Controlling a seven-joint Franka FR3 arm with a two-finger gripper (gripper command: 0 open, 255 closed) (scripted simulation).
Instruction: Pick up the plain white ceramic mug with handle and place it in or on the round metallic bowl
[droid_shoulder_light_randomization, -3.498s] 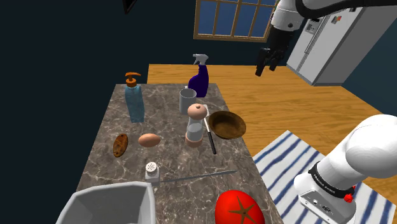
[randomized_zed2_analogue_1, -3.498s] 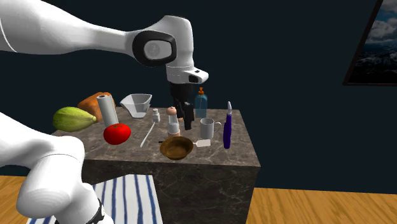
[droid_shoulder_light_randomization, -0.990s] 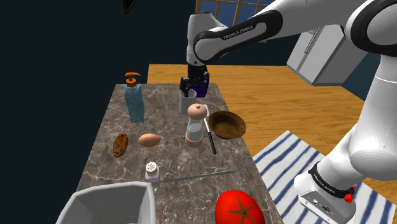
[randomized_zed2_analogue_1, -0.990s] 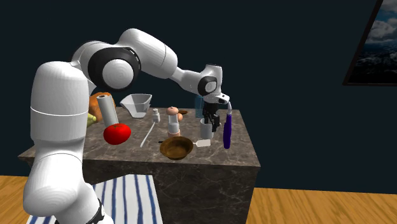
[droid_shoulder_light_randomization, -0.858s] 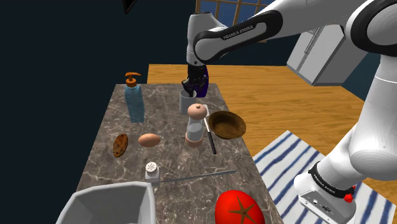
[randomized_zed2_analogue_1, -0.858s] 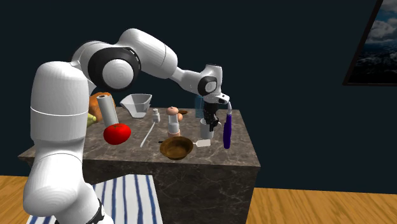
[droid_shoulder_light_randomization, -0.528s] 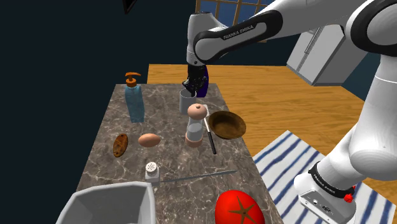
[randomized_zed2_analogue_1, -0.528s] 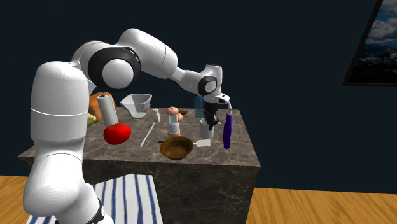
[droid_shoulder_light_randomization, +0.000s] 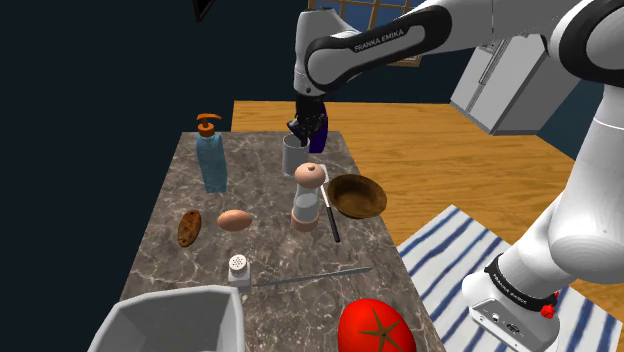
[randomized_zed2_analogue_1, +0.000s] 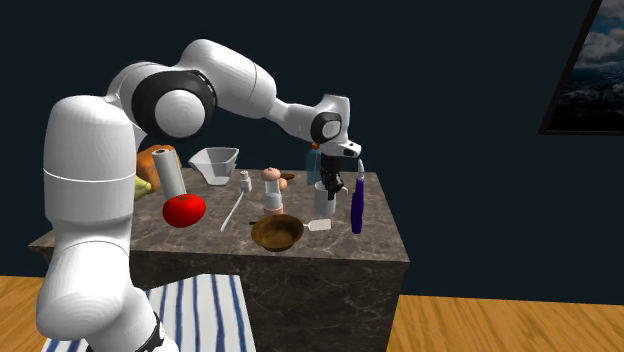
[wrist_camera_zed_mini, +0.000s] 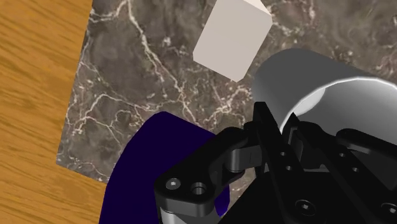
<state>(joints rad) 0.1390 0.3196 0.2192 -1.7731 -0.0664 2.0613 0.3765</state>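
The hand (droid_shoulder_light_randomization: 300, 133) is gripping the grey mug (droid_shoulder_light_randomization: 294, 158) from above, its fingers clamping one side of the rim wall, as far as the wrist view is showing me. The mug is hanging upright, long axis vertical, at the far end of the surface (droid_shoulder_light_randomization: 180, 255); I cannot tell whether its base is touching. A dark blue spray bottle (droid_shoulder_light_randomization: 318, 128) is standing just beside the mug. The brown bowl (droid_shoulder_light_randomization: 357, 196) is lying from the mug toward the stand, down and to the shoulder view's right. A pink-topped grinder (droid_shoulder_light_randomization: 309, 195) is standing near the mug on that side. I am judging that a lift is needed first, then a sweep toward the stand.
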